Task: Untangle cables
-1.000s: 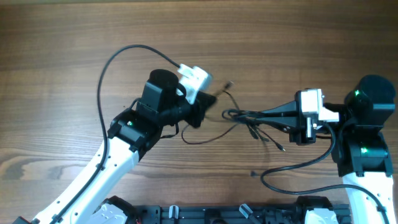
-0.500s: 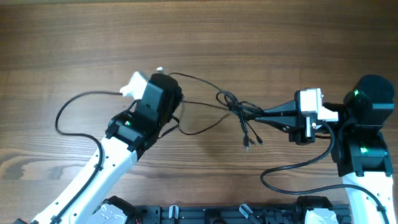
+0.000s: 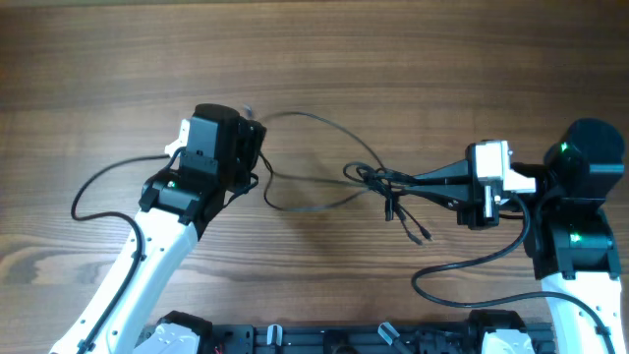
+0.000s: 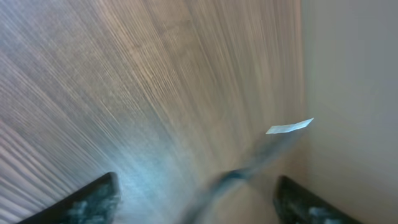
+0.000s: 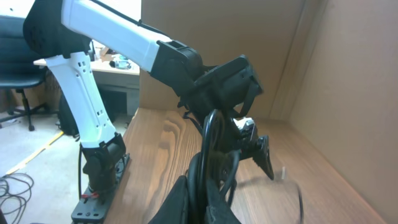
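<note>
Cables (image 3: pixel 378 182): the tangle hangs centre-right above the counter (image 3: pixel 423 59), with its knot (image 3: pixel 371 177) at the tip of the right hand (image 3: pixel 395 181). That hand's fingers are pressed together on the bunch; in the right wrist view the cords rise straight out of the pinch. From the knot three thin strands run left to the left hand (image 3: pixel 253 128), one arching high, one in the middle, one sagging low. Short plug ends (image 3: pixel 423 236) trail below the knot.
Long axis of the spread: left–right, between the two hands.
Left hand fingers (image 4: pixel 87 199) stand apart in the blurred wrist view. A cord with a silvery-white tip (image 4: pixel 289 126) passes between them; cannot tell whether it is caught.
Judgement: right hand anchors, so separation calls for a leftward pull. Open counter lies left and far of the left hand, with less room toward the near edge
</note>
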